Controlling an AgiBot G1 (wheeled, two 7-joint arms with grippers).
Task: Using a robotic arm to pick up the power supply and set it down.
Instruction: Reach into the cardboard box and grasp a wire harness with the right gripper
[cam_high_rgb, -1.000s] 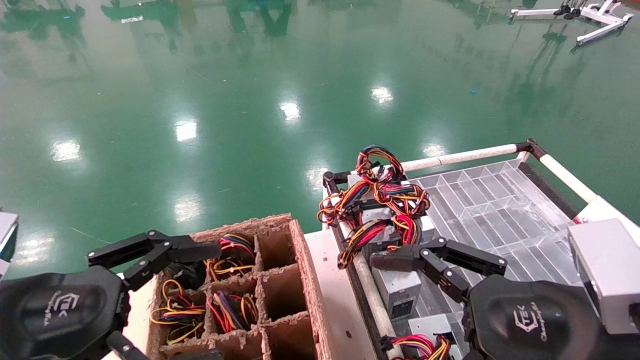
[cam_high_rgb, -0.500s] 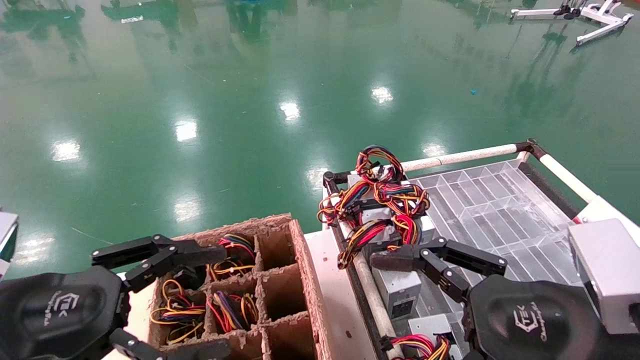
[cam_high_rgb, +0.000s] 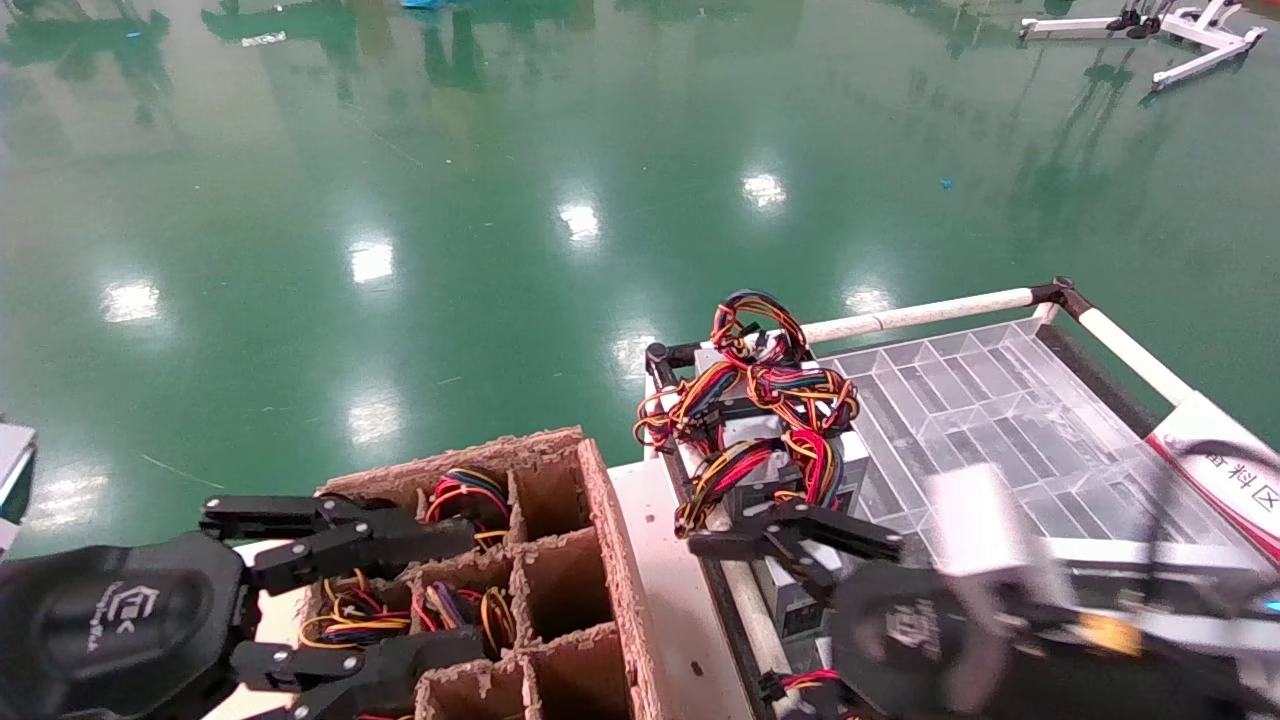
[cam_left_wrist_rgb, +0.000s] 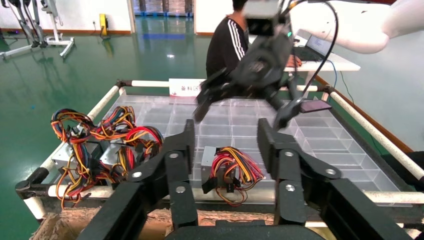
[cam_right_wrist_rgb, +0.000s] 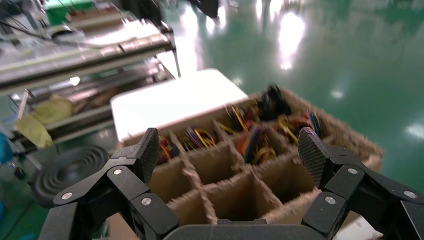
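- Left tool (cam_high_rgb: 420, 590) at the near left of the head view, over the cardboard divider box (cam_high_rgb: 600, 560); fingers partly closed, nothing between them, one finger above the back cells, the other low at the front cells.
- Box cells under and beside that tool stuffed with red, yellow and black wire bundles (cam_high_rgb: 462, 612); cells on the box's right side bare cardboard.
- From the left wrist view, same narrowed gap between the two black fingers (cam_left_wrist_rgb: 176, 165), aimed across at the clear-bottomed tray (cam_left_wrist_rgb: 320, 135).
- White-railed tray (cam_high_rgb: 920, 312) just right of the box, clear gridded floor, mostly bare toward the far right.
- Power supply (cam_high_rgb: 790, 595) flat on the tray's left edge, close to the rail, grey casing partly hidden under the right tool.
- More grey units with tangled wires (cam_high_rgb: 760, 400) piled in the tray's far left corner; one further unit (cam_left_wrist_rgb: 225, 170) lying alone on the tray floor, seen from the left wrist view.
- Robotic arm (cam_high_rgb: 1000, 620) at the near right, silver camera box on its wrist, blurred; right tool (cam_high_rgb: 790, 530) above the tray's left edge, just over the power supply and near the wire pile, fingers wide apart, gripping nothing.
- Right wrist view: both padded fingertips (cam_right_wrist_rgb: 144, 150) far apart, divider box beyond them.
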